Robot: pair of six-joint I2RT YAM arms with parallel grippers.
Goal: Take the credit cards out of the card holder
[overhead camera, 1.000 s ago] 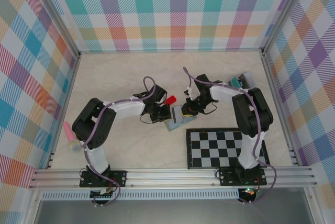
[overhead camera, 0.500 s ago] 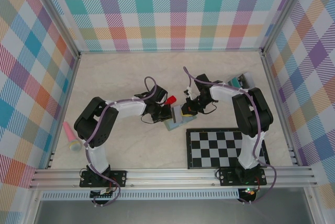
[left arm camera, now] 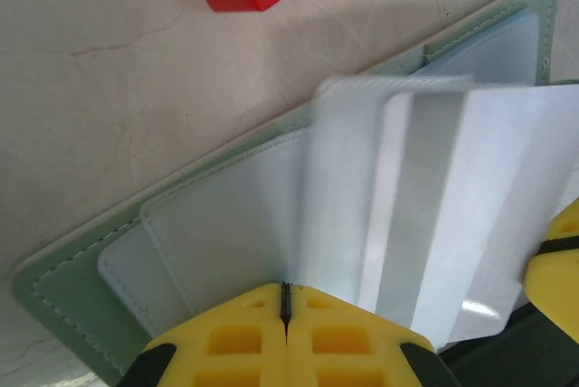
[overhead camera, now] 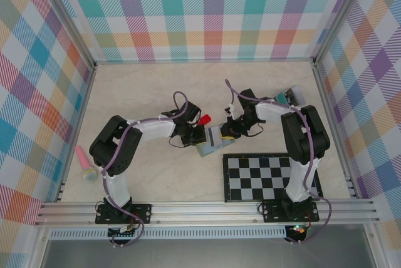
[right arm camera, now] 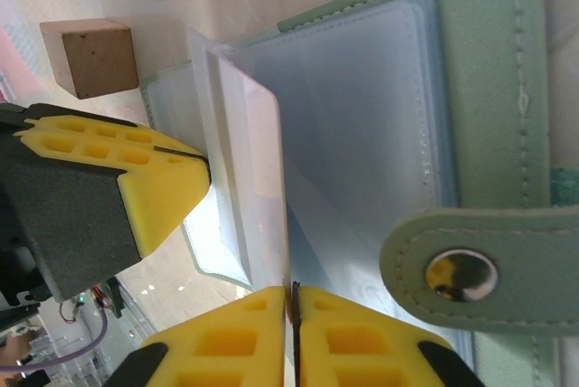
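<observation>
Sage-green card holder (overhead camera: pixel 205 149) lies open near the middle of the table (overhead camera: pixel 144 92), blue-grey panels up. In the left wrist view its long axis runs from about 8 o'clock to 2 o'clock (left arm camera: pixel 63 289). In the right wrist view the snap tab (right arm camera: pixel 452 265) reaches in from the 3 o'clock edge of the green cover (right arm camera: pixel 493 89).

The left gripper (overhead camera: pixel 193 136) comes in from 9 o'clock. Its yellow fingertips (left arm camera: pixel 244 337) are pressed together on the near edge of the holder's inner sleeve. The right gripper (overhead camera: pixel 227 134) comes in from 3 o'clock, slightly open around a white card (left arm camera: pixel 470 197) with a grey stripe. That card stands partly out of the sleeve, and its thin edge (right arm camera: pixel 267 179) runs down into the seam between the right fingers (right arm camera: pixel 226 342).

A red block (overhead camera: pixel 203 119) sits just beside the holder at about 12 o'clock. A small brown cube (right arm camera: pixel 89 57) shows beside it in the right wrist view. The checkerboard (overhead camera: pixel 269 177) has its far left corner close at 5 o'clock. Bare tabletop lies open at 7 o'clock toward the front rail and at 12 o'clock toward the back wall. A clear box (overhead camera: pixel 289 97) stands well apart at 2 o'clock, and a pink cone (overhead camera: pixel 84 161) lies far off at 9 o'clock.
</observation>
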